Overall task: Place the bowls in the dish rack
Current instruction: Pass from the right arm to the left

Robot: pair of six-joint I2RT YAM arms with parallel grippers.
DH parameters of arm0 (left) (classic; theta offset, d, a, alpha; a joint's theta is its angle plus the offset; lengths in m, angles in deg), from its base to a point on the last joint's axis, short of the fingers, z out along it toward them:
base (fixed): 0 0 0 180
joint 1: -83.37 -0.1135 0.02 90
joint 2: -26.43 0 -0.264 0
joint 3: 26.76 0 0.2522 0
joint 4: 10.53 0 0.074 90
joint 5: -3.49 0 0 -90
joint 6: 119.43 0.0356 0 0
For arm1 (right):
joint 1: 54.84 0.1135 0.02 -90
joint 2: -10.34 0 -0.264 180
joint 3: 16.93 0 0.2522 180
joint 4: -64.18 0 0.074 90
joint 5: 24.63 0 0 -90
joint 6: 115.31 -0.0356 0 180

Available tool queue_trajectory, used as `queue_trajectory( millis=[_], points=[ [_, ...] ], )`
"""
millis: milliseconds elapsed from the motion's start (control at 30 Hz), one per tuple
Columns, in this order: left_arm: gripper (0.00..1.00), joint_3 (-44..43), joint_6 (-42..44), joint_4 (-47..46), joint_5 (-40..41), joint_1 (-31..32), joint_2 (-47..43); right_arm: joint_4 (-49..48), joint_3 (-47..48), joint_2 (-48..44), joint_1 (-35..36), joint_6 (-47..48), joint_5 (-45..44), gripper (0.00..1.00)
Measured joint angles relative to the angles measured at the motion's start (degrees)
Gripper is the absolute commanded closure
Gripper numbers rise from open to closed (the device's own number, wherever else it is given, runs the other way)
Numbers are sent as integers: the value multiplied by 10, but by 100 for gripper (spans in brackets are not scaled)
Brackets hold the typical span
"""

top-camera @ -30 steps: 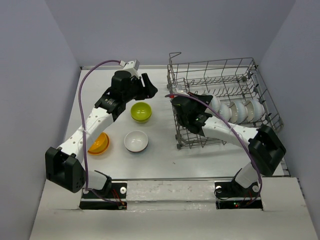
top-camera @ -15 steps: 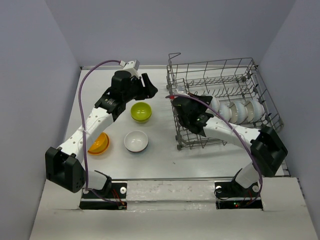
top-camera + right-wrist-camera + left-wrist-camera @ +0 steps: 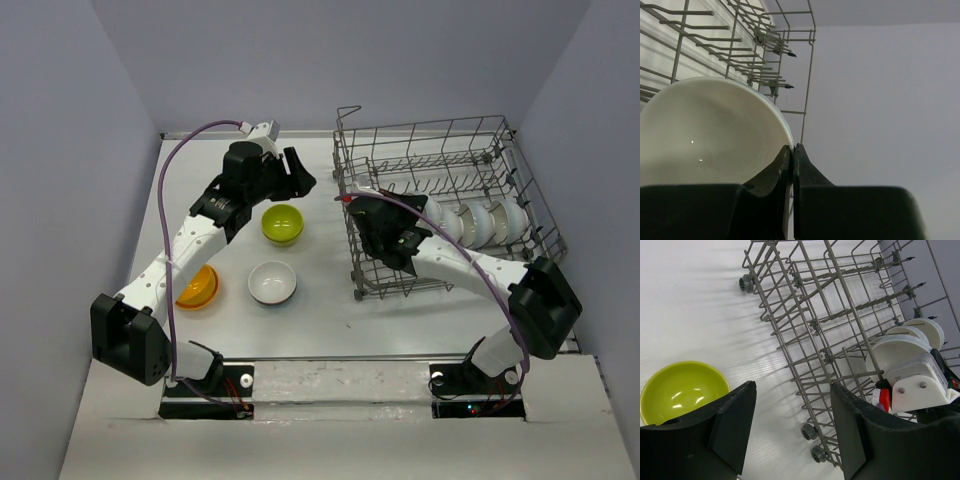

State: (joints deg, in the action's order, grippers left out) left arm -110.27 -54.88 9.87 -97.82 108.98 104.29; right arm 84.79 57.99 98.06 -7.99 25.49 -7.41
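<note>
The grey wire dish rack (image 3: pixel 440 160) stands at the right. My right gripper (image 3: pixel 792 150) is inside it, shut on the rim of a white bowl (image 3: pixel 710 130) held on edge. In the top view this gripper (image 3: pixel 408 222) sits at the left end of a row of white bowls (image 3: pixel 485 220) standing in the rack. My left gripper (image 3: pixel 792 425) is open and empty, hovering above the table between the lime green bowl (image 3: pixel 682 390) and the rack's near corner (image 3: pixel 810 325). On the table lie the lime green bowl (image 3: pixel 282 222), a white bowl (image 3: pixel 272 282) and an orange bowl (image 3: pixel 197 287).
Grey walls close in the table on the left, back and right. The left arm's purple cable (image 3: pixel 175 170) arcs over the left side. The rack's small wheels (image 3: pixel 812 442) rest on the table to the right of my left gripper. The right arm's white wrist block (image 3: pixel 917 382) is inside the rack.
My right arm has shifted slightly to the right with the white bowl inside the rack. My left arm has not moved.
</note>
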Motion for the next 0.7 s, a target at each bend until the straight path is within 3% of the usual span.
queue_trajectory(
  millis=[500,700],
  points=[
    [30,0,0,0,-1,-1,0,27,47,0,-8,38,1,99],
    [30,0,0,0,-1,-2,0,-57,103,-2,-31,91,-8,99]
  ],
)
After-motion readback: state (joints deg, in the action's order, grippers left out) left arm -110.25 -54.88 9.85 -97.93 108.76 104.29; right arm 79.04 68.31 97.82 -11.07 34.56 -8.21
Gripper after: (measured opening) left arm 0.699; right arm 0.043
